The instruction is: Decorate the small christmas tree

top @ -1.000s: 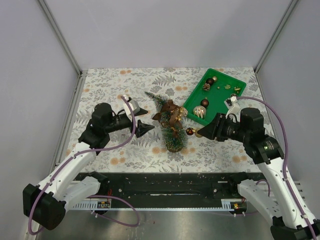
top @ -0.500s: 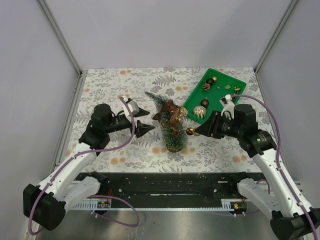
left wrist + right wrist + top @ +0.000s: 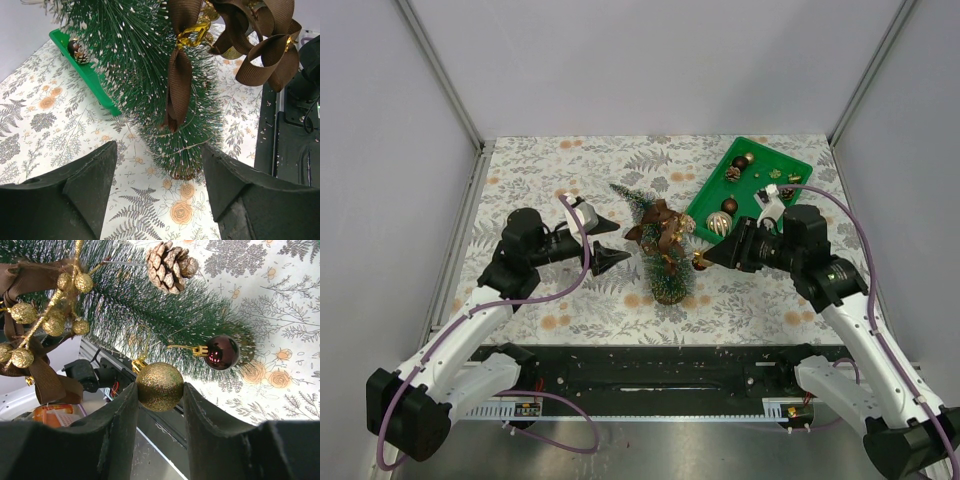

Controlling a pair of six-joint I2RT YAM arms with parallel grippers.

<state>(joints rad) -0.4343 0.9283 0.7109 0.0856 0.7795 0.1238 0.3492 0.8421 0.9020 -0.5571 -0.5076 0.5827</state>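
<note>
The small christmas tree [image 3: 665, 255] stands on the patterned cloth with a brown bow [image 3: 658, 232], gold beads [image 3: 47, 320], a pinecone [image 3: 170, 261] and a dark red bauble [image 3: 222, 352] on it. It also shows in the left wrist view [image 3: 150, 75]. My right gripper [image 3: 705, 258] is shut on a gold glitter bauble [image 3: 159, 386] and holds it against the tree's right side. My left gripper [image 3: 608, 243] is open and empty, just left of the tree, its fingers [image 3: 75, 195] apart in front of the tree's base.
A green tray [image 3: 750, 190] at the back right holds several more baubles and small ornaments. Its edge shows in the left wrist view [image 3: 82, 70] behind the tree. The black rail [image 3: 640, 380] runs along the table's near edge.
My right gripper has moved left with the gold bauble, closing the gap to the tree. The left arm has barely moved.
</note>
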